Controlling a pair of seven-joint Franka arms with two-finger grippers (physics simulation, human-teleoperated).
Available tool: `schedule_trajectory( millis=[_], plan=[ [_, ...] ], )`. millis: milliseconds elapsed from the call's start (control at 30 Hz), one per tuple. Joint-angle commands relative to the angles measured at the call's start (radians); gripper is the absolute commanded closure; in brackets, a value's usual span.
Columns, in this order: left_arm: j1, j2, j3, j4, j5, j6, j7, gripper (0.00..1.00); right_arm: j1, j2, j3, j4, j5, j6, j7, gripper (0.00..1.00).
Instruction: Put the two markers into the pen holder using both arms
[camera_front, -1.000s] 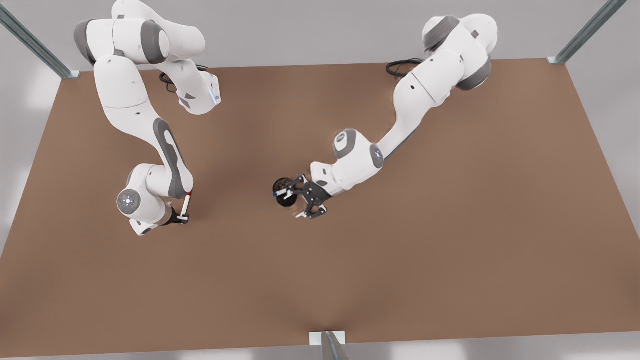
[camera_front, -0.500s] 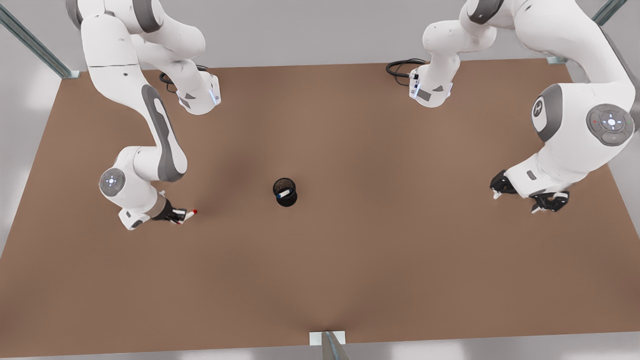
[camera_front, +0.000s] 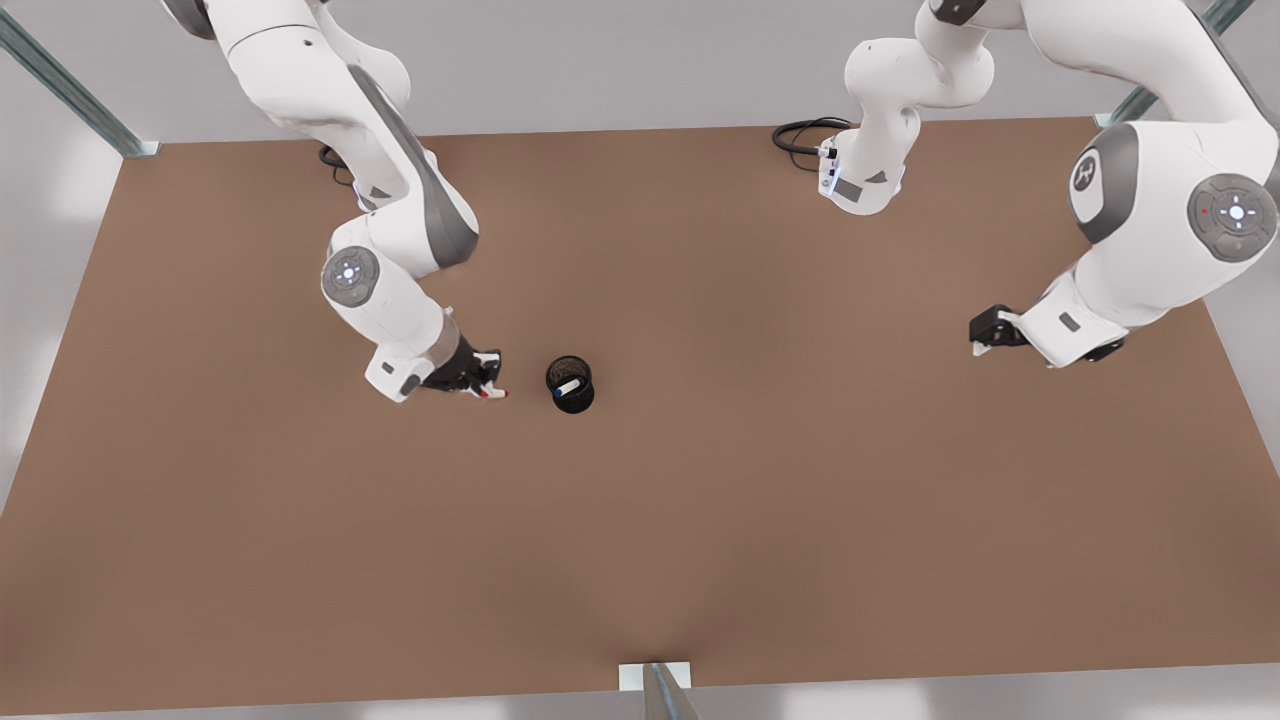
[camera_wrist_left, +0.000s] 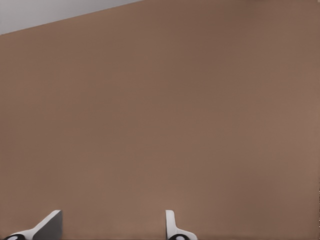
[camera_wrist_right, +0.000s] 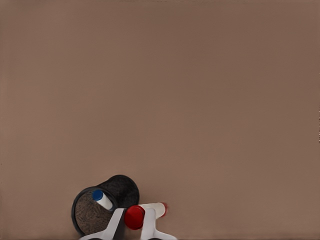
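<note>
i see the right gripper (camera_front: 487, 380) on the front view's left, just beside the pen holder (camera_front: 571, 384), pinched on the red marker (camera_front: 493, 393). in the right wrist view the fingers (camera_wrist_right: 150, 222) clamp the white barrel of that marker (camera_wrist_right: 145, 214), its red end toward the camera, right next to the holder's (camera_wrist_right: 107, 210) rim. the black mesh holder stands upright near the middle of the brown tabletop (camera_front: 700, 520), and the blue marker (camera_front: 568, 386) sits inside it, leaning on the wall with its blue end up (camera_wrist_right: 101, 198). the left gripper (camera_front: 990, 330) hangs over the tabletop at the front view's right, well apart from the holder. its fingers (camera_wrist_left: 172, 225) are spread wide with nothing between them.
</note>
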Motion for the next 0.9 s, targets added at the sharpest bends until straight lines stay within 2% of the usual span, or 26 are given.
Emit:
schedule_trajectory(
  millis=[0,100,400,833,867],
  plan=[
    [0.001,0.0,0.0,0.0,-0.019,-0.01,-0.179,0.0,-0.017,-0.024,0.005,0.014,-0.01,-0.081,0.447,0.79],
    [0.002,0.001,0.0,0.0,-0.02,-0.01,-0.179,0.0,0.007,-0.031,0.048,0.014,-0.008,-0.066,0.499,0.79],
    [0.009,0.007,0.001,-0.001,-0.031,-0.01,-0.177,0.0,0.118,0.007,0.06,0.013,-0.02,0.02,0.662,0.79],
    [0.01,0.009,0.001,-0.001,-0.034,-0.01,-0.179,0.0,0.142,0.088,0.059,0.054,-0.056,0.077,0.697,0.79],
    [0.01,0.009,0.001,-0.001,-0.034,-0.01,-0.179,0.0,0.142,0.088,0.059,0.054,-0.056,0.075,0.697,0.66]
  ],
)
